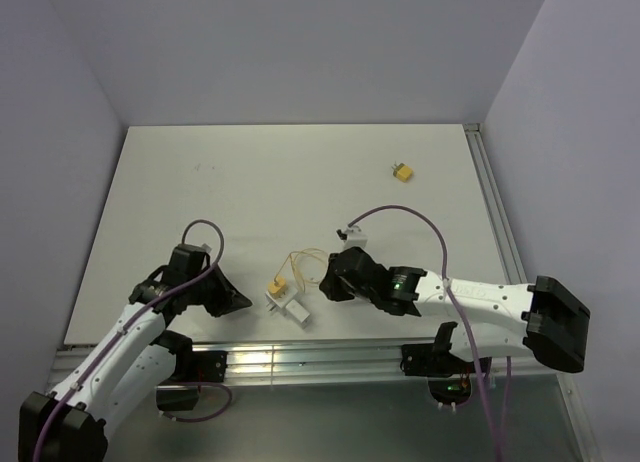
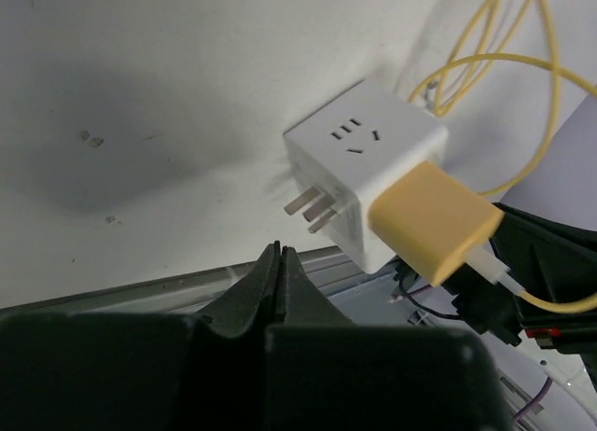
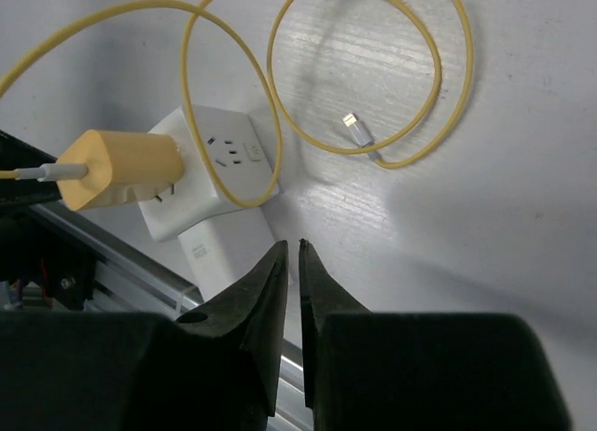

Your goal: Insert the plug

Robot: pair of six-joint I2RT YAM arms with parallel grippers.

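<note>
Small yellow plug: alone at the far right of the desk (image 1: 200, 182), well apart from both arms. Left claw (image 1: 235, 302): closed tight, empty, near the white socket cube (image 1: 290, 307). Right claw (image 1: 325, 282): closed to a hairline gap, empty, by the yellow cable (image 1: 305, 260) and the cube's yellow charger (image 1: 272, 285).

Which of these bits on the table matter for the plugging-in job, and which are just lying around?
Job: yellow charger with its cable; probably the white socket cube.
Lying about: small yellow plug at the far right, white block.
</note>
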